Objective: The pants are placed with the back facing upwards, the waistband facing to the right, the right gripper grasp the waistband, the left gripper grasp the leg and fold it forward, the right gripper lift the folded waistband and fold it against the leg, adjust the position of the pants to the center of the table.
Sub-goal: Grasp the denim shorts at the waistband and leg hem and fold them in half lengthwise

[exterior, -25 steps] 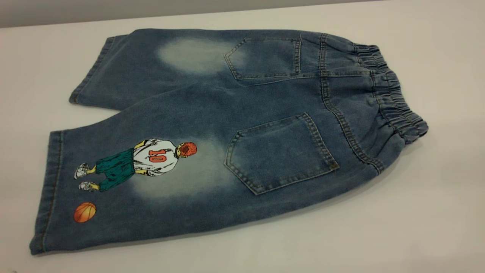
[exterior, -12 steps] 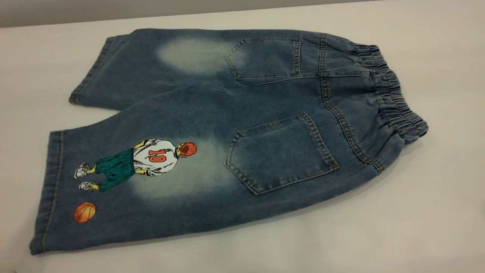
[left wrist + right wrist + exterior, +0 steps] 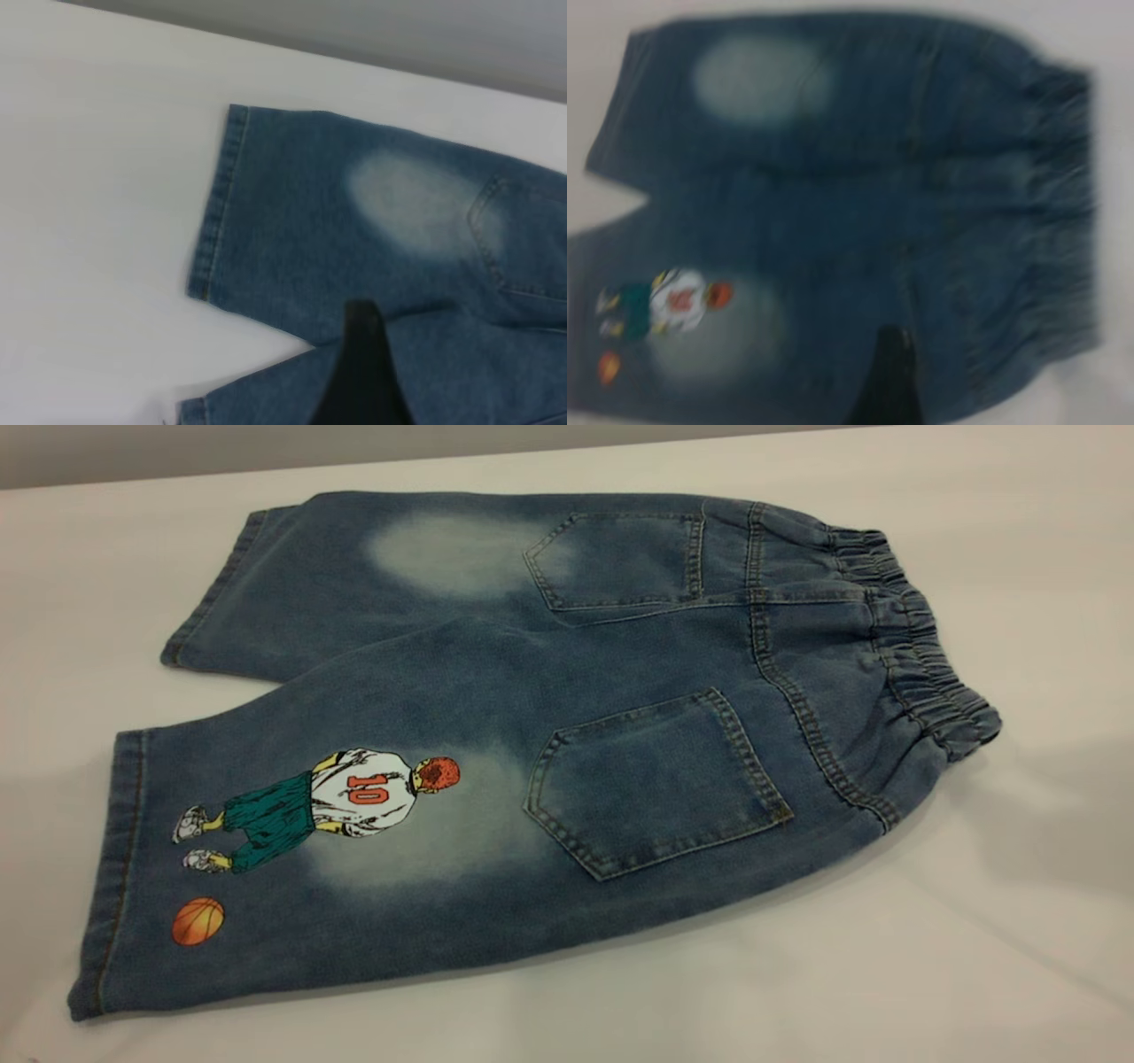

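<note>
The pants (image 3: 549,726) lie flat on the table (image 3: 1019,957), back side up. The waistband (image 3: 912,646) is at the right end and both leg hems are at the left end. The leg (image 3: 292,850) with the printed player lies nearer to the camera; the plain leg (image 3: 354,576) lies behind it. Two back pockets (image 3: 651,779) sit near the waistband.

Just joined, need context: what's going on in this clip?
The pants lie flat and unfolded on the table, back side up, waistband toward the right. Nothing grips them yet. The left gripper hovers above the crotch between the legs, and the right gripper hovers near the waistband. The printed leg is untouched.
</note>
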`<state>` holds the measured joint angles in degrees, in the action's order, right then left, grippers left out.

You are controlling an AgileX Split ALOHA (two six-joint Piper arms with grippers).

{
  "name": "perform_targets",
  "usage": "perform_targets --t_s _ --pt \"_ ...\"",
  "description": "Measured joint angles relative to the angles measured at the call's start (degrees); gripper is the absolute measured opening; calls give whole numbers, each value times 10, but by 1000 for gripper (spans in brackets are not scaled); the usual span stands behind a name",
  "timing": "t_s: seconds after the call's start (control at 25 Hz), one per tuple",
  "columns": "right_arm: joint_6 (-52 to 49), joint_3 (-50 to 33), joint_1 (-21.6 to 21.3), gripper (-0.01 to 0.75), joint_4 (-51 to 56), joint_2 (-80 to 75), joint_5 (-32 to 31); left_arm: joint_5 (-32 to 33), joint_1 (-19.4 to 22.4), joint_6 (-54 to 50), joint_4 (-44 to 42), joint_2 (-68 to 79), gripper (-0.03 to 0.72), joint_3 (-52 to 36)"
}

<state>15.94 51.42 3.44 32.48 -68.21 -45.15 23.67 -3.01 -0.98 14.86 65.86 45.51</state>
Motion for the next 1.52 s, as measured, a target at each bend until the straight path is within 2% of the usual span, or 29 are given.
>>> perform_targets --t_s 0.24,0.36,0.52,0.72,1.0,1.52 --pt "167 3 -10 568 164 -122 -28 -37 0 55 36 77 498 0" --pt "247 5 -43 568 247 -159 -67 -35 0 58 36 82 498 0" --pt "302 5 -94 568 312 -214 -108 -36 0 64 34 82 498 0" --pt "327 3 -144 568 318 -286 -119 -37 0 65 37 82 498 0" --pt "343 3 -186 568 320 -381 -118 -34 0 65 38 82 498 0" --pt "412 3 -189 568 324 -523 -109 -32 0 65 38 82 498 0"
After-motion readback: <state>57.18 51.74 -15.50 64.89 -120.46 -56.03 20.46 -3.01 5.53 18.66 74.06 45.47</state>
